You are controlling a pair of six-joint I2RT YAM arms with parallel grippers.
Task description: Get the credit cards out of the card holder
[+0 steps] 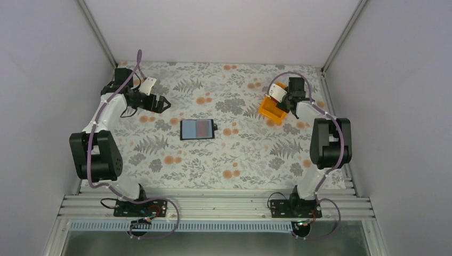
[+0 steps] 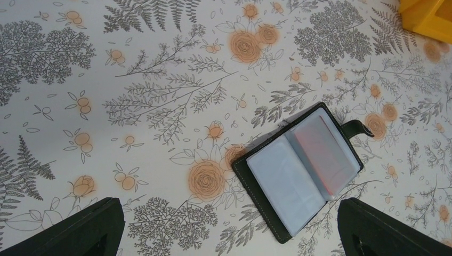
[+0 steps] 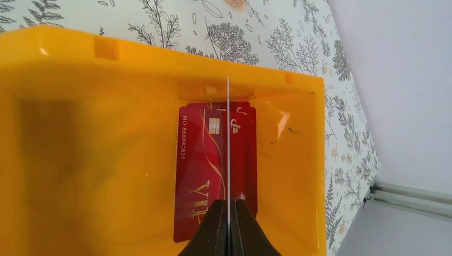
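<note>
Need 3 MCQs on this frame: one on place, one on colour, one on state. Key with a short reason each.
1. Where does the card holder lie?
A. on the metal rail by the arm bases
B. on the table, between the two arms
C. held up off the table

2. What colour is the card lying flat in the bin?
A. blue
B. green
C. red

3. How does the left hand stand?
A. open and empty
B. shut on a card
C. shut on the holder

Key:
1 B: the top view shows it lying open mid-table, apart from both hands.
2 C: the right wrist view shows its red face on the bin floor.
3 A: its fingers stand wide apart with nothing between them.
</note>
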